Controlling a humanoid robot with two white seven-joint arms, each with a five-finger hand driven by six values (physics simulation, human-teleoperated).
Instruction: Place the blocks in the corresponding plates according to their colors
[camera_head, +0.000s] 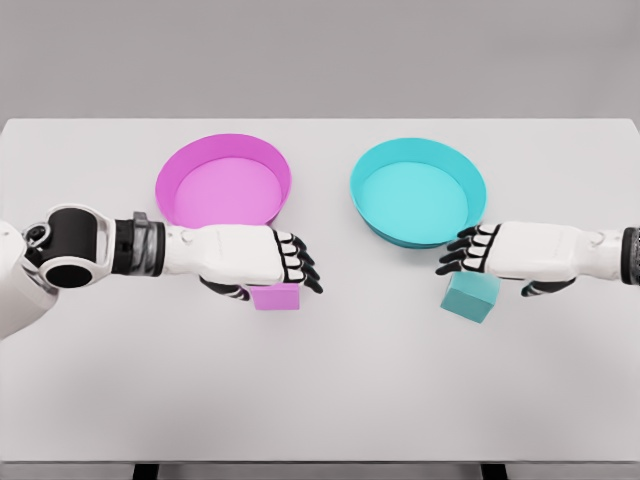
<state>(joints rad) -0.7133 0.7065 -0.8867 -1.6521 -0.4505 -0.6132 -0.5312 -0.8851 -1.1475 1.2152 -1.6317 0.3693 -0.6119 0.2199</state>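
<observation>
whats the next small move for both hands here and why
Probably close the fingers on the blocks. The left hand sits over the pink square block and the right hand over the teal square block; whether either grips yet is unclear. The round pink plate and round teal plate hold nothing.

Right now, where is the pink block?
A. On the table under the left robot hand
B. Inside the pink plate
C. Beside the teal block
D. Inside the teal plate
A: the pink block sits on the table below the left robot hand, outside the pink plate.
</observation>
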